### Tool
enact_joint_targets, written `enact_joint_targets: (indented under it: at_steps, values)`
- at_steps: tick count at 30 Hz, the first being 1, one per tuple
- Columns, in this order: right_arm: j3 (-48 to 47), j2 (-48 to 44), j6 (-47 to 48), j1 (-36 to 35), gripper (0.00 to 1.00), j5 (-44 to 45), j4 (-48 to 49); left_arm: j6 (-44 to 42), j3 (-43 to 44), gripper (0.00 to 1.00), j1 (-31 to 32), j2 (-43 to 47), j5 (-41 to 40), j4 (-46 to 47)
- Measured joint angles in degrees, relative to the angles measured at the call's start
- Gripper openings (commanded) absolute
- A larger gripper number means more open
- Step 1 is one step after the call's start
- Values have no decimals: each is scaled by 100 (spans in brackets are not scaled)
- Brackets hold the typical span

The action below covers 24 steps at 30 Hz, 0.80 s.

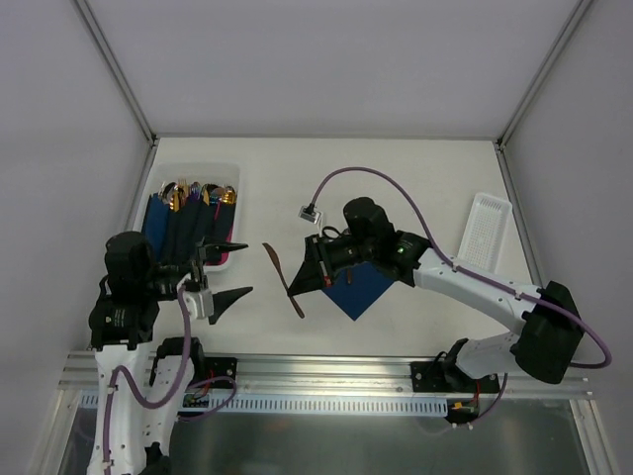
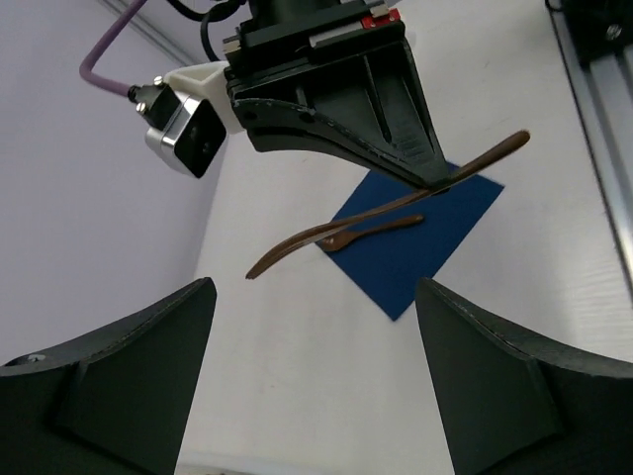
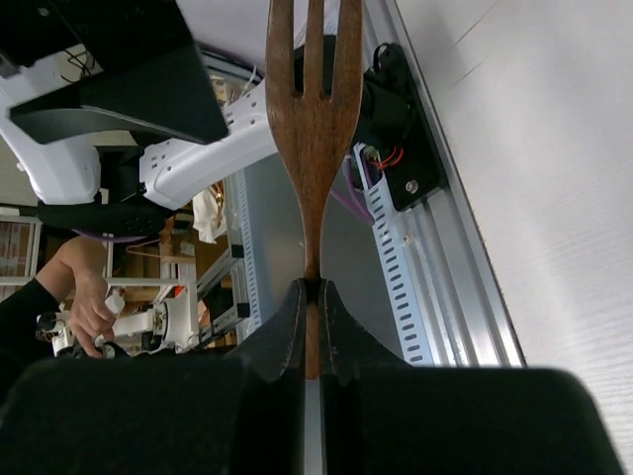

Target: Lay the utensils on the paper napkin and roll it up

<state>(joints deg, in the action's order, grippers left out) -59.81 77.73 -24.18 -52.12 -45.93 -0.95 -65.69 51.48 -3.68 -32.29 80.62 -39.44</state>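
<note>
My right gripper (image 1: pixel 295 283) is shut on a slim brown wooden fork (image 1: pixel 273 259) and holds it above the table, just left of the navy paper napkin (image 1: pixel 362 288). In the right wrist view the fork (image 3: pixel 313 109) stands tines-up between the shut fingers (image 3: pixel 285 327). In the left wrist view the fork (image 2: pixel 326 232) hangs over the napkin (image 2: pixel 420 247), and a brown wooden spoon lies on the napkin, from its left corner to its middle. My left gripper (image 1: pixel 247 268) is open and empty, left of the fork; its fingers (image 2: pixel 148 356) frame bare table.
A clear bin (image 1: pixel 233 174) at the back left holds rolled navy napkins with gold utensils and a magenta-pink napkin edge (image 1: pixel 225 259). A white perforated tray (image 1: pixel 487 231) lies at the right. The metal rail (image 1: pixel 326 374) runs along the near edge.
</note>
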Motion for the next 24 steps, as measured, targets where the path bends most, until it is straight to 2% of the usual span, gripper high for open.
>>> enact_joint_targets:
  at_steps: [3,6,8,11,16,24]
  values:
    - [0,90,-4,-184,0,-4,-98,-1088,-424,77,291,319,-334,-109]
    - [0,166,11,-339,0,-11,-284,-2203,-535,71,597,321,-682,-610]
    - [-4,232,37,-448,0,-22,-439,-3029,-535,70,796,232,-938,-1060]
    - [-31,348,94,-601,0,-24,-693,-3757,-535,70,922,92,-1180,-1541]
    - [-74,490,142,-789,0,-28,-960,-4317,-540,66,938,87,-1338,-1910]
    - [-538,785,273,-931,0,-87,-1185,-4522,-553,58,1119,76,-1394,-2138]
